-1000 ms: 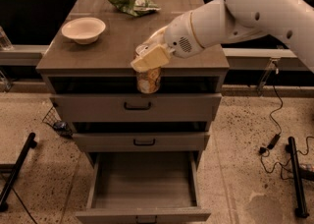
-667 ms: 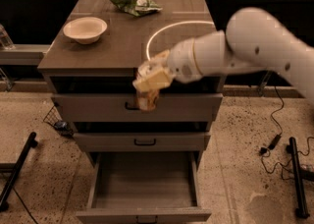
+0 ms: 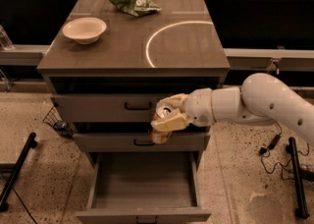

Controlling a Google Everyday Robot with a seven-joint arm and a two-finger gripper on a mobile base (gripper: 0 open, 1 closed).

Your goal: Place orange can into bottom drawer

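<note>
My gripper (image 3: pixel 166 118) is shut on the orange can (image 3: pixel 161 128). It holds the can tilted in front of the middle drawer, above the open bottom drawer (image 3: pixel 142 188). The can's silver top faces up and left, and its orange-tan body shows below my fingers (image 3: pixel 169 122). The bottom drawer is pulled out toward me, and its grey tray holds nothing that I can see. My white arm reaches in from the right.
A white bowl (image 3: pixel 84 29) and a green snack bag (image 3: pixel 133 3) lie on the cabinet top (image 3: pixel 186 46). The top drawer (image 3: pixel 103 107) and middle drawer (image 3: pixel 113 142) are closed. Black stand legs (image 3: pixel 17 169) sit on the floor at left, and another stand (image 3: pixel 294 179) at right.
My arm has lowered the can from the cabinet's top edge down past the top drawer to the level of the middle drawer.
</note>
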